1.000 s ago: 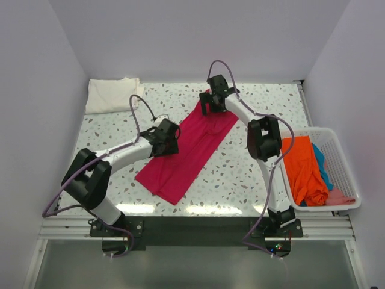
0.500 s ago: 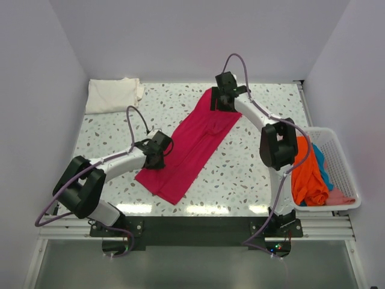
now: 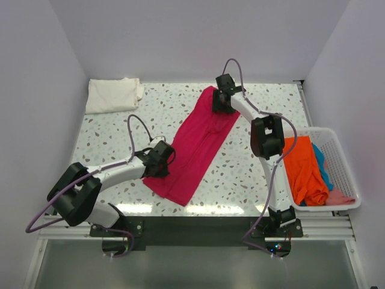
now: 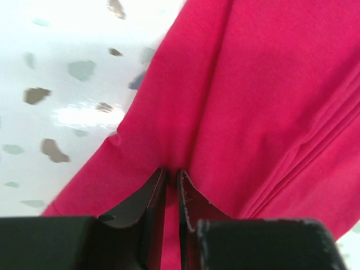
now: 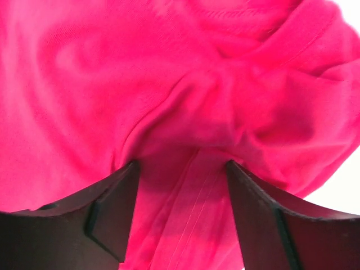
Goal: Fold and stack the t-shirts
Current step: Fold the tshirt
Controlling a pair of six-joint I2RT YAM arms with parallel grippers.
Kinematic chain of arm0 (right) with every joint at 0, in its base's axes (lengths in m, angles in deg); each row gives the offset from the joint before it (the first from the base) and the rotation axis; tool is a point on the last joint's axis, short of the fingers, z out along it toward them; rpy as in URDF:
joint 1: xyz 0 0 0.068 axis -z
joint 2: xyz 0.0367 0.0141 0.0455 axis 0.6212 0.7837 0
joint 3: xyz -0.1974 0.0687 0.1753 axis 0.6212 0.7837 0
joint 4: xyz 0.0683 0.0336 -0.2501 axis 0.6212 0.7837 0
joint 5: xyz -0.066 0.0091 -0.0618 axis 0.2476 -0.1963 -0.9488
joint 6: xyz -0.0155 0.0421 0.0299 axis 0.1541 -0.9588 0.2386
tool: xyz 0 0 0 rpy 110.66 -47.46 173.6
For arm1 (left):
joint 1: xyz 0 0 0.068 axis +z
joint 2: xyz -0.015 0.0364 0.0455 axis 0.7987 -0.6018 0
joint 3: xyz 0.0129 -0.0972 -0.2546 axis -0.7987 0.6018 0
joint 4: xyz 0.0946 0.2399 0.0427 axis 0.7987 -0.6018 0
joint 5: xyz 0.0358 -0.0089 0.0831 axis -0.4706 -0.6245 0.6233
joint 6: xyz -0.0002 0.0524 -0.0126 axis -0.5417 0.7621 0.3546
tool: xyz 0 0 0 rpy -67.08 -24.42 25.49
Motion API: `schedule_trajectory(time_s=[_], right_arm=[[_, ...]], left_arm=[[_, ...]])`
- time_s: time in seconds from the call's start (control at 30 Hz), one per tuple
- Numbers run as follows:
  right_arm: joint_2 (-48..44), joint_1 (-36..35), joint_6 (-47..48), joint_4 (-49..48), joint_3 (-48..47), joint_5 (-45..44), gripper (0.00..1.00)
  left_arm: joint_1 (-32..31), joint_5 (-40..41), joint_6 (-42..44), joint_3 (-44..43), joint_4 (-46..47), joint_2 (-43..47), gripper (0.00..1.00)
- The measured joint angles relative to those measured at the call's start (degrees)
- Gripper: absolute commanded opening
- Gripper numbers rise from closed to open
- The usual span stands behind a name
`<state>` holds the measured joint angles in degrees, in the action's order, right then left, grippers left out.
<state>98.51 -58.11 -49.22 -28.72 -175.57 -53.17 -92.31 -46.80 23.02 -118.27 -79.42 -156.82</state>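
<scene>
Cream t-shirt far left, basket right

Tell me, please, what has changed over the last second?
The left gripper moved toward the near edge, jaws pinched on the magenta-red cloth t-shirt; the right gripper shifted slightly right at its far end. The folded cream-white t-shirt and white plastic mesh basket stayed put.

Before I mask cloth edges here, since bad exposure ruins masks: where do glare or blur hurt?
Top external: sharp, but bright glare strips streak the table along its near edge. Left wrist: table blown out white, specks blurred; the magenta t-shirt is readable. Right wrist: that shirt fills the frame, soft and oversaturated, the fingers dark.
</scene>
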Motion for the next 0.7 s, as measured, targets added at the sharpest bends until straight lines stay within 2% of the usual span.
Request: schedule_trajectory(time_s=[0.17,0.2,0.4,0.53,0.57,0.7], right_arm=[[3.96,2.19,4.61,-0.33,-6.25,0.17,0.74],[4.92,2.51,5.73,-0.52,-7.85,0.24,0.78],[10.23,3.28,10.47,-1.53,-16.59,1.99,0.88],[10.51,3.32,12.39,-2.27,-17.20,2.82,0.94],[10.51,3.32,12.72,-2.58,-17.20,2.82,0.98],[9.18,3.32,13.86,-3.63,-15.37,2.73,0.99]], left_arm=[[-2.78,-4.94,-2.97,0.13,2.97,-0.33,0.22],[-3.45,-5.92,-3.76,0.07,3.87,-0.70,0.24],[-8.31,-11.06,-7.50,-3.15,9.60,-5.53,0.39],[-9.99,-13.18,-8.37,-5.09,11.08,-7.56,0.50],[-10.05,-13.25,-8.33,-5.31,11.02,-7.65,0.52],[-10.23,-12.09,-7.61,-6.25,8.63,-7.15,0.61]])
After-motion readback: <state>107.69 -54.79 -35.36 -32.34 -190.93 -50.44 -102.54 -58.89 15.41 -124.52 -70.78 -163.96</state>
